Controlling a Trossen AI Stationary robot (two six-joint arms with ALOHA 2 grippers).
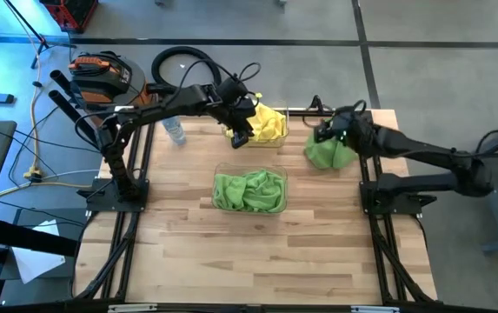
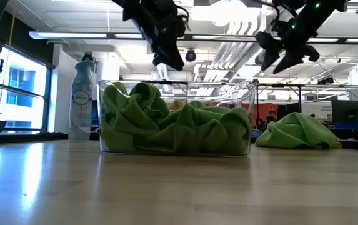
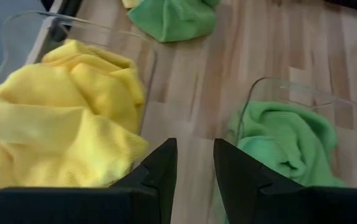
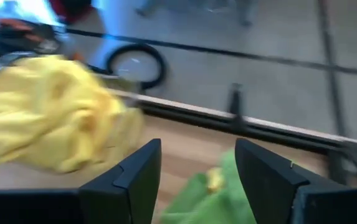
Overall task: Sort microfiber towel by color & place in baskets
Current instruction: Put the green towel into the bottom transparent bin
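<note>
Two clear plastic baskets sit on a wooden table: the nearer basket [image 1: 249, 191], at table centre, is heaped with crumpled green towels [image 2: 175, 127], while the far basket [image 1: 262, 127], at 12 o'clock from it, holds bunched yellow towels [image 3: 60, 118]. A loose green towel [image 1: 328, 153] lies rumpled on the tabletop at 2 o'clock from the centre basket. The left gripper [image 1: 240, 136] hangs at the yellow basket's edge, jaws slightly parted and empty; the right gripper [image 1: 325, 132] hovers over the loose towel, jaws wide, holding nothing.
</note>
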